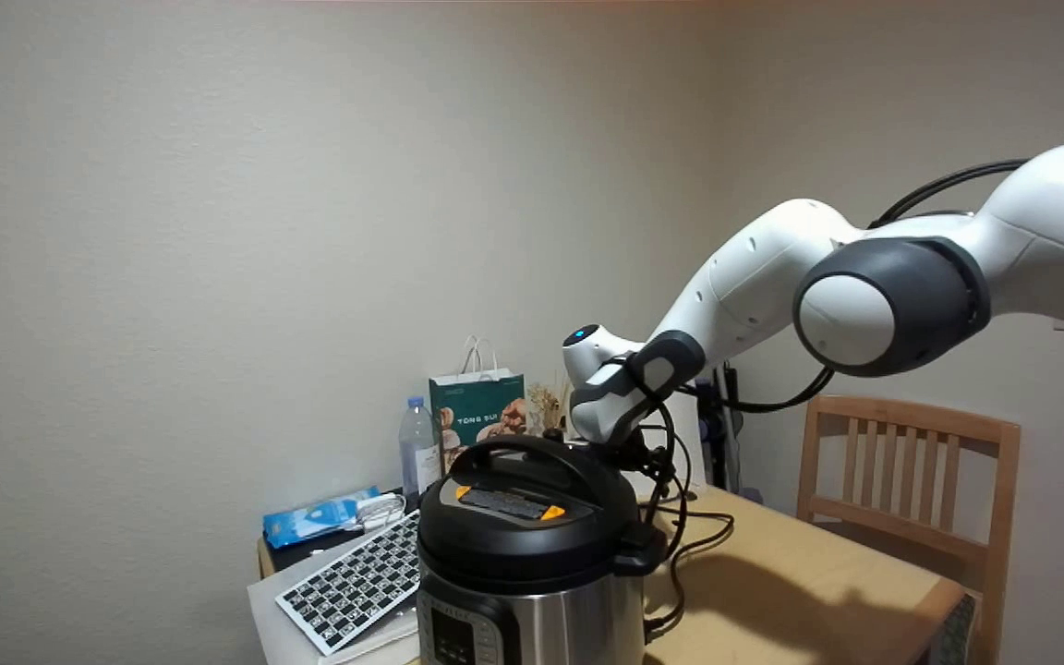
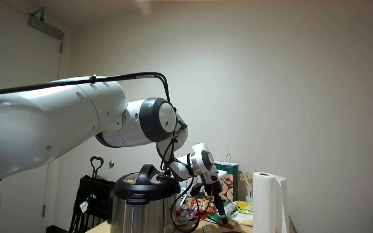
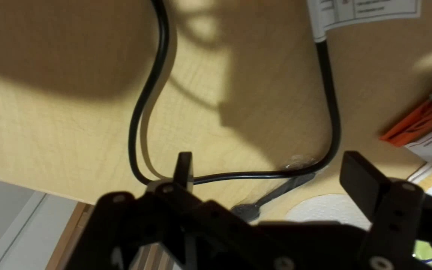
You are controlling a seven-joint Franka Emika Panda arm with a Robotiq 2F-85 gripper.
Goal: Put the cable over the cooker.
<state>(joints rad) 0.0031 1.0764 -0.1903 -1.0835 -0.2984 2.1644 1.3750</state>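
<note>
Jaws nearest the lens in the wrist view: spread wide, nothing held. Left to right there: tabletop (image 3: 69, 138), then black cable (image 3: 257, 174) lying on it, coming down from the top edge, bending, passing behind the view-left jaw and crossing the gap; its long axis there runs roughly tip to tip, along the closing line. Dark wrapped utensil (image 3: 285, 189) meets it near the next bend; which is on top, can't tell. Just short of the view-right jaw, cable turns back up to a white label (image 3: 366, 11). Height of jaws over cable: can't tell. Judgement: closing as is would run along that crosswise stretch, not pinch it; a quarter turn, or a shift onto either leg running up the view, should set the cable across the jaws. In an exterior view, left to right: cooker (image 2: 144, 207), then jaws near it, so the carry likely heads leftward, over its top.
</note>
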